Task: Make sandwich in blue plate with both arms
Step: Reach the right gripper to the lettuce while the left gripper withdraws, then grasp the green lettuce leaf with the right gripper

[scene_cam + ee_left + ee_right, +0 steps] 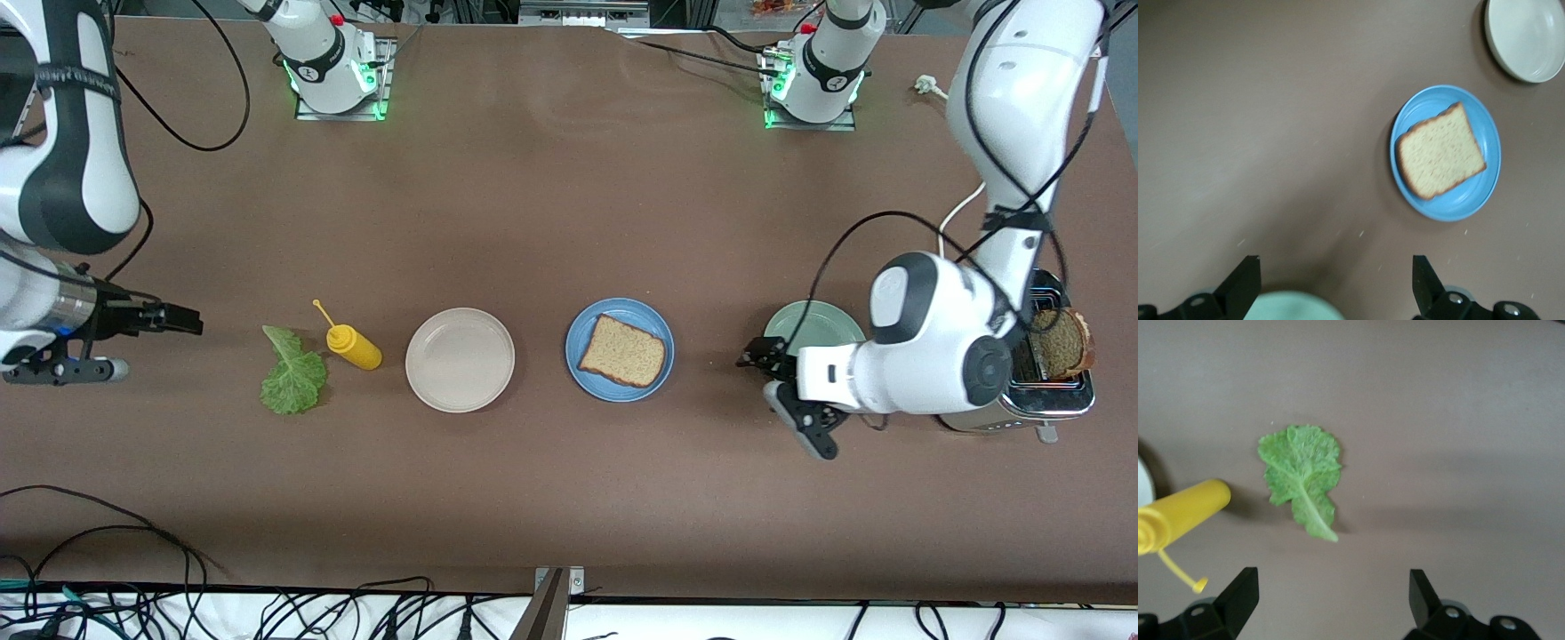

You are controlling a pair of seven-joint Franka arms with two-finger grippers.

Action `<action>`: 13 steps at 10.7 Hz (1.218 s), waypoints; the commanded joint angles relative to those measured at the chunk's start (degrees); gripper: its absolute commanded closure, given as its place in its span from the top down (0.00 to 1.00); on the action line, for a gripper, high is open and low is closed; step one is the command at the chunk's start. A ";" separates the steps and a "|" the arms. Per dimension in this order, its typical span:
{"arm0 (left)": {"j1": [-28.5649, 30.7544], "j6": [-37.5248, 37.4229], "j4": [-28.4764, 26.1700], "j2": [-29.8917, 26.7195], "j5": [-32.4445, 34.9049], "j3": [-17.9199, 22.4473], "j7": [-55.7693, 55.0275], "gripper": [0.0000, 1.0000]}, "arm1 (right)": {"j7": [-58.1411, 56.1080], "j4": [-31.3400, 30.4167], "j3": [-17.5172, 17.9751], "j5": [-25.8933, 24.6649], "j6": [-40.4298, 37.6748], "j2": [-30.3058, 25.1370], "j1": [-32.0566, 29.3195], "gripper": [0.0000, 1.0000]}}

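One brown bread slice (623, 351) lying on round blue plate (585, 367). Left gripper (778, 388) spread apart over pale-green plate (813, 322); right gripper (147, 342) spread apart near ruffled green lettuce leaf (292, 372).

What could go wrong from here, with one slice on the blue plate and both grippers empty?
The lettuce leaf lies flat on the table beside the yellow squeeze bottle; the open right gripper might pinch poorly or knock the bottle over. The second slice leans in the toaster under the left arm, so the open left gripper, over the mint-green plate, may fumble it.
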 commanded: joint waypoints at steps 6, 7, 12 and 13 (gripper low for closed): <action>6.33 -19.90 -1.79 -21.84 14.37 0.47 -3.10 1.00 | -0.61 4.48 2.52 8.99 19.16 17.58 3.16 1.00; 6.51 -22.37 -1.53 -22.99 15.67 1.08 -3.10 1.00 | -0.60 4.22 3.23 8.99 21.88 18.99 3.16 1.00; 7.21 -23.71 -1.00 -25.64 18.41 1.44 -8.42 1.00 | -4.47 0.45 4.20 8.82 24.80 20.32 2.99 1.00; 7.39 -23.71 0.57 -25.55 18.59 1.61 -12.55 1.00 | -4.99 -2.00 4.29 8.90 26.98 20.24 2.81 1.00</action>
